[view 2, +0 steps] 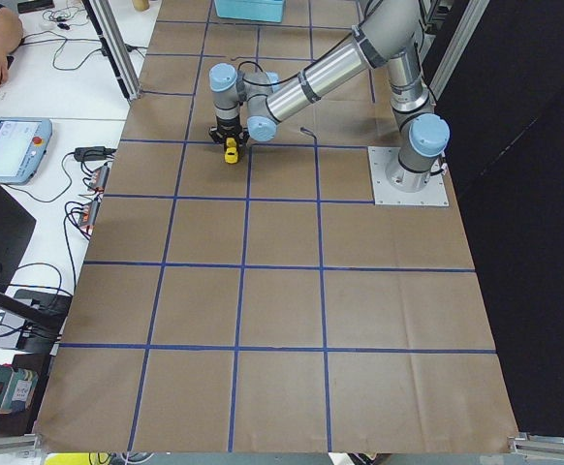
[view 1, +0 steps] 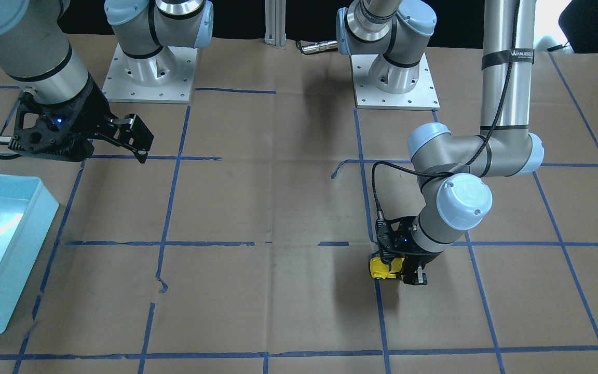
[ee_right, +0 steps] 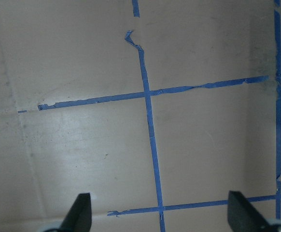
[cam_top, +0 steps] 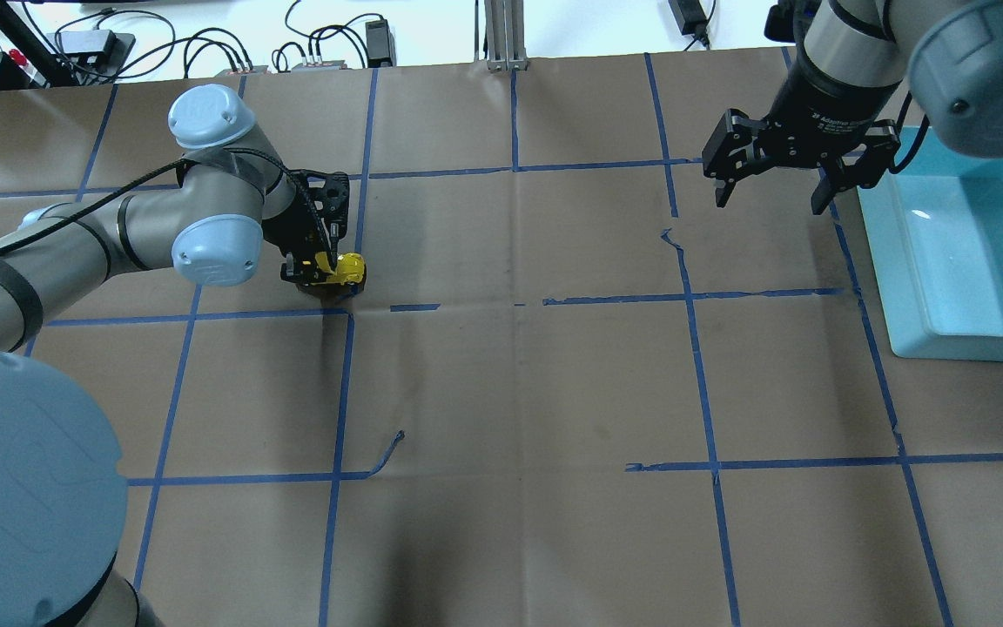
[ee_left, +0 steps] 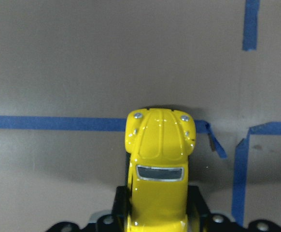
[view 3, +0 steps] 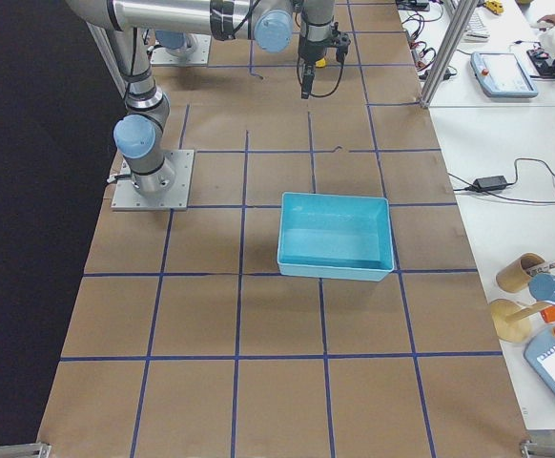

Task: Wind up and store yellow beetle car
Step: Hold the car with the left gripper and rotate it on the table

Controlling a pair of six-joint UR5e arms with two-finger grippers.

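Left of the table's middle, our left gripper (cam_top: 319, 275) is clamped on the yellow beetle car (cam_top: 345, 268), seemingly wheels-down, long axis running out from the palm. Right of the middle, our right gripper (cam_top: 771, 196) hangs wide open and empty beside the blue bin (cam_top: 885, 270), well apart from the car.

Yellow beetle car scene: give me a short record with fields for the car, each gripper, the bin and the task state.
car: yellow beetle car, nose pointing away from the wrist, low at the taped table; wheel contact cannot be told
left gripper: left gripper shut on the car's rear sides
right gripper: right gripper open, nothing between its fingers, above the table beside the bin
bin: light blue bin on the robot's right half of the table; the car is not in it
task state: car gripped, not yet stored
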